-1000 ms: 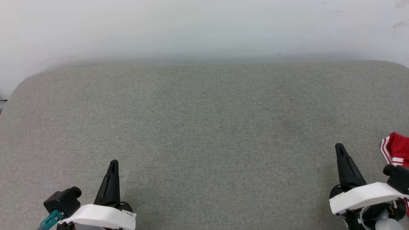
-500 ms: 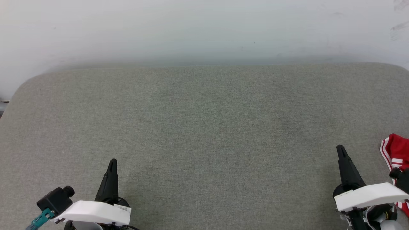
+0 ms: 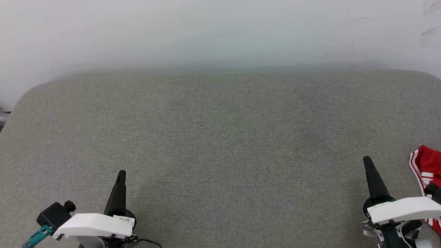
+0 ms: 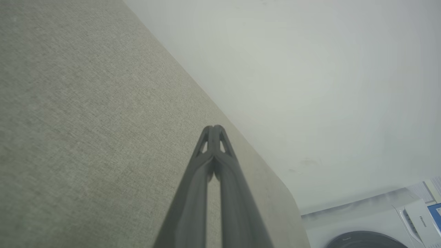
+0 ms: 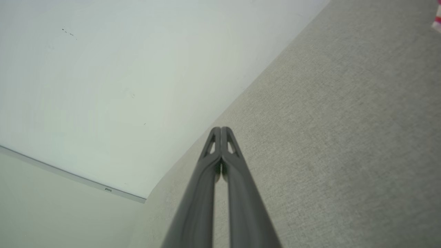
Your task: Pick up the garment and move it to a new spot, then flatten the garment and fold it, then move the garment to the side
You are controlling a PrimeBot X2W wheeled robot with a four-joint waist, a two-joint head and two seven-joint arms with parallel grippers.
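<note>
Nearest the robot, at the lower left of the head view, the left gripper (image 3: 121,173) points away across the work surface. Its dark jaws are pressed together into a single tip and hold nothing. At the lower right, the right gripper (image 3: 367,160) stands the same way, jaws closed and empty.

Just beside the right gripper, on its outer side at the right edge of the view, lies the garment (image 3: 429,164). It shows as a bunched piece of red cloth with red-and-white striped trim, cut off by the frame and partly hidden behind the right wrist. Neither gripper touches it.

Under everything spreads a wide grey woven fabric surface (image 3: 220,137) with rounded far corners. Behind it rises a plain pale wall (image 3: 220,34). In the left wrist view, past a corner of the surface, stands a white appliance (image 4: 382,220) with a dark round front.
</note>
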